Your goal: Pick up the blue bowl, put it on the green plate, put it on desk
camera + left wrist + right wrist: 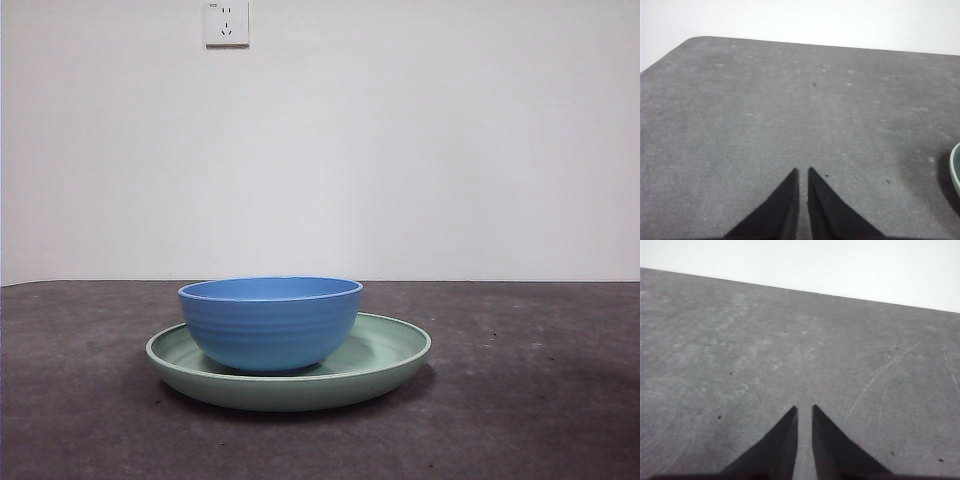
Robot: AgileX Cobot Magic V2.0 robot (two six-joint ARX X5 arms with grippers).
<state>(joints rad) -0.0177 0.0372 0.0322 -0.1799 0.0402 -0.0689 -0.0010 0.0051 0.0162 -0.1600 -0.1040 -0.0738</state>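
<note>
The blue bowl stands upright inside the green plate, a little left of the plate's middle, on the desk. No arm shows in the front view. My left gripper hovers over bare desk with its jaws nearly together and nothing between them; a sliver of the green plate shows at the edge of that view. My right gripper is likewise shut over bare desk, away from the bowl and plate.
A white wall with a power socket rises behind the desk. The desk's rounded corner shows in the left wrist view.
</note>
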